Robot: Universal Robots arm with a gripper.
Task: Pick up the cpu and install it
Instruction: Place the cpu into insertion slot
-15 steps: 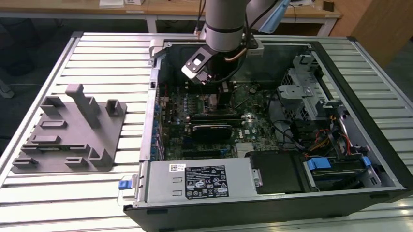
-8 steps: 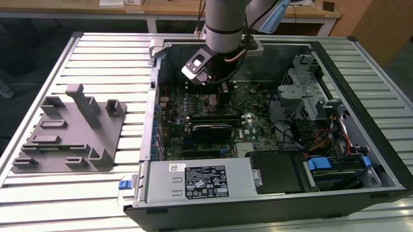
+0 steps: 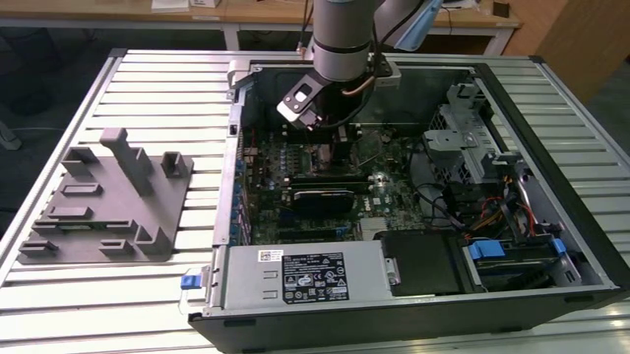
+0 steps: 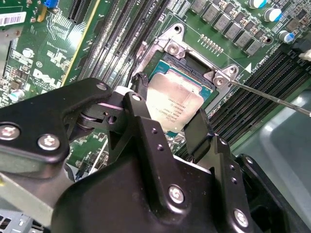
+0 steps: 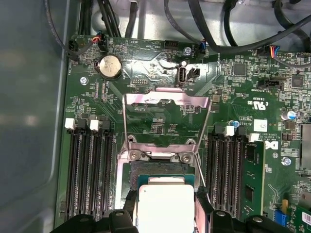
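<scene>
A large black label (image 3: pixel 315 279) with white print and symbols is sitting on the metal power supply box (image 3: pixel 244 286) in the exterior view. A small white barcode sticker (image 3: pixel 268 256) is lying beside it, and neither is legible. In the second wrist view the cpu (image 4: pixel 174 104) (image 5: pixel 165 206) is carrying grey lines of print on its silver top, too faint to make out, while the green motherboard (image 5: pixel 160 121) is showing tiny white lettering, a white triangle mark (image 4: pixel 248 67) near the socket corner and a white barcode strip (image 4: pixel 12 18).
</scene>
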